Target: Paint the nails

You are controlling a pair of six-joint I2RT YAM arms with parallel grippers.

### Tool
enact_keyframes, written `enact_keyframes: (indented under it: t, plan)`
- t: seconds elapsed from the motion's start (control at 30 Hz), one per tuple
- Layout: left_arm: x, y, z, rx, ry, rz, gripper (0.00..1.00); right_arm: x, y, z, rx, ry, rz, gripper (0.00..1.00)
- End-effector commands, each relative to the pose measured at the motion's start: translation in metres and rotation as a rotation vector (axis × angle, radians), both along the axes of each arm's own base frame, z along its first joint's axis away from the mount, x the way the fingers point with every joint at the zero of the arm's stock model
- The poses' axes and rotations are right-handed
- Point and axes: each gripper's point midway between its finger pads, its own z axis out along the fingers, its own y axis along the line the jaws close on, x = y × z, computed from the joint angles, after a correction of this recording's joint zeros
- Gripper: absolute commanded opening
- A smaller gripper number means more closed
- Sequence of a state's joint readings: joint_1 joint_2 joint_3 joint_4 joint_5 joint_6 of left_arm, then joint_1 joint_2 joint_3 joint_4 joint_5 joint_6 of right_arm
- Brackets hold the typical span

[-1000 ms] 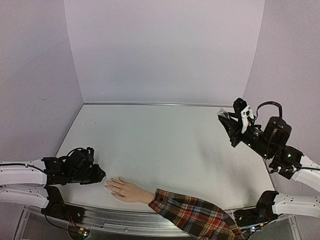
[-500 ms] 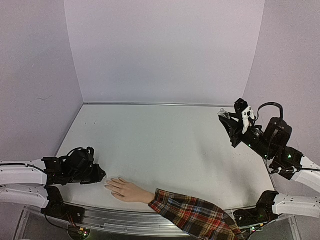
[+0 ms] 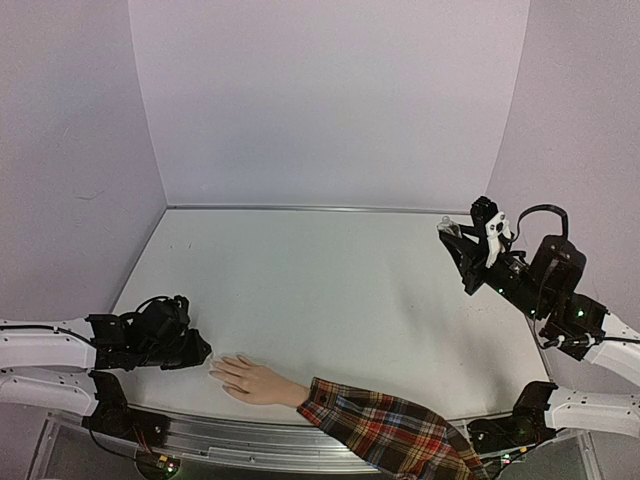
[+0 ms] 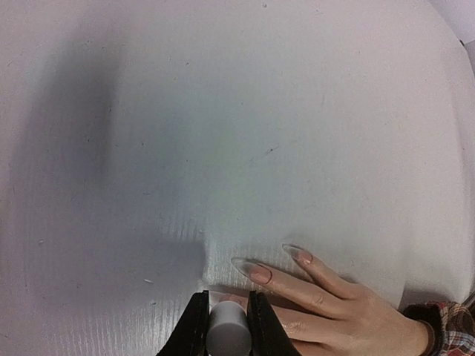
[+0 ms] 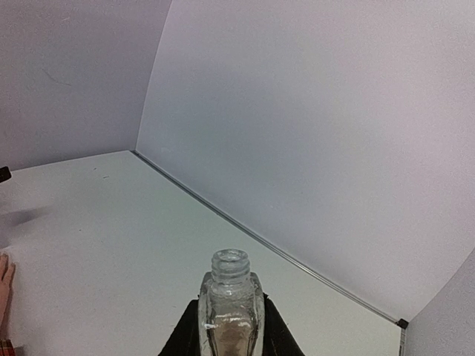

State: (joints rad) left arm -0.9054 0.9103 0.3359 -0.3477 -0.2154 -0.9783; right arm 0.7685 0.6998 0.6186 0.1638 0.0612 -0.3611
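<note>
A beige mannequin hand [image 3: 256, 381] with a red plaid sleeve [image 3: 385, 428] lies palm down at the table's near edge. In the left wrist view two long pale nails [image 4: 253, 270] [image 4: 298, 254] show on its outstretched fingers. My left gripper [image 4: 226, 305] is shut on a whitish cylindrical cap [image 4: 226, 332]. The cap points down at the tip of a nearer finger, whose nail is mostly hidden under it. My right gripper [image 5: 230, 330] is shut on a clear, uncapped bottle [image 5: 231, 304] with brownish liquid. It holds the bottle [image 3: 447, 228] raised over the table's far right.
The white table [image 3: 320, 290] is bordered by lilac walls at the back and both sides. A metal rail [image 3: 240, 437] runs along the near edge under the sleeve.
The right arm with the bottle has edged very slightly to the right. The left gripper stays at the fingertips.
</note>
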Motion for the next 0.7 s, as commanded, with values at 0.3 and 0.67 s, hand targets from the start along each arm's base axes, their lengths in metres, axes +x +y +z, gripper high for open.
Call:
enact_keyframes:
  t: [0.3, 0.67]
  plan:
    - [0.0039, 0.0053, -0.0018, 0.019, -0.013, 0.040, 0.00, -0.0021, -0.0015, 0.0113, 0.045, -0.025, 0.006, 0.00]
    - [0.0042, 0.0070, -0.0059, 0.039, -0.002, 0.049, 0.00, -0.0027, -0.0016, 0.0125, 0.052, -0.025, 0.008, 0.00]
